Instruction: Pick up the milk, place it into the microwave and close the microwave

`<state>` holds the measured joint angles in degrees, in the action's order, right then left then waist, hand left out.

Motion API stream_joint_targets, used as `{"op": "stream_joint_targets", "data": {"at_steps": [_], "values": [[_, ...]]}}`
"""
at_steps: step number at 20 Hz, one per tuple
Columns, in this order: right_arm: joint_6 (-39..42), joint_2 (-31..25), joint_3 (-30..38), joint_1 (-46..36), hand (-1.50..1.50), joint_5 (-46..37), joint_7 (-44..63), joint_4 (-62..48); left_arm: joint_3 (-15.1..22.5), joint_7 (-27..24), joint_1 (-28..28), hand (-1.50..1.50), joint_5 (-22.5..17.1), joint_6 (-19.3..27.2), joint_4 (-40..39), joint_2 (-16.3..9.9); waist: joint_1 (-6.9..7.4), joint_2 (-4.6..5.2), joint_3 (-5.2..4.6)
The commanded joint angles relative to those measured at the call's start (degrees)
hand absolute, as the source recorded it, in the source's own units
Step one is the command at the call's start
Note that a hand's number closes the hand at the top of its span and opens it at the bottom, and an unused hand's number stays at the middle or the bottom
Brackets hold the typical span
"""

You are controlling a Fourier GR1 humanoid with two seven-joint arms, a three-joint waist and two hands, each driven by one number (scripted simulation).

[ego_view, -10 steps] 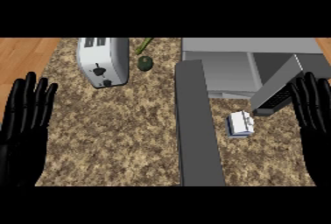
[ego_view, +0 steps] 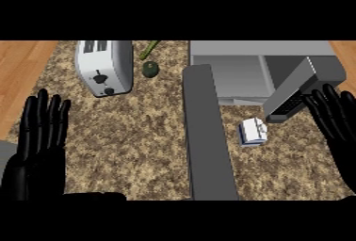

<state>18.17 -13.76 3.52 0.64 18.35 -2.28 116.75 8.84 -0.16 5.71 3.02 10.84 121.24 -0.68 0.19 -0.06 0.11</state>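
Head view: the milk (ego_view: 253, 131) lies on the counter (ego_view: 139, 141), just in front of the microwave (ego_view: 236, 70), between its long open door (ego_view: 206, 141) and the grey panel (ego_view: 300, 89) that slants out at the right. Neither hand touches it, so nothing of the task looks done yet: the pick-up, the placing inside and the closing all remain.

The right hand (ego_view: 335, 117) is at the right edge, fingers straight and spread, empty, its tips close to the slanting panel and a little right of the milk. The left hand (ego_view: 38, 136) rests open at the left edge, fingers up, holding nothing.

Room is tight around the milk: the door walls it off on the left, the panel and the microwave front crowd it behind. The open side is toward the near counter edge and the right. Far left stand a toaster (ego_view: 104, 67) and an avocado (ego_view: 151, 69), well clear.
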Motion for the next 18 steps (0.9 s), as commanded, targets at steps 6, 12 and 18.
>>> {"op": "stream_joint_targets", "data": {"at_steps": [6, 12, 18], "values": [[9.41, -0.33, 3.02, 11.06, -1.5, 4.4, -2.82, 4.92, 5.52, -6.4, 15.1, -1.5, -1.66, 1.25, 5.37, 0.15, -0.2, -0.05, -0.11], [9.86, 2.23, 2.83, 14.53, -1.5, -2.96, -7.75, 5.16, 10.13, -14.8, 32.02, -1.5, -3.85, -1.99, 12.24, -0.64, 0.32, -0.2, -0.12], [8.45, 4.77, 0.05, 11.32, -1.5, -10.36, -8.15, 2.65, 8.58, -18.53, 35.64, -1.5, -6.59, -4.31, 12.74, -3.19, 0.27, -0.06, -0.12]]}}
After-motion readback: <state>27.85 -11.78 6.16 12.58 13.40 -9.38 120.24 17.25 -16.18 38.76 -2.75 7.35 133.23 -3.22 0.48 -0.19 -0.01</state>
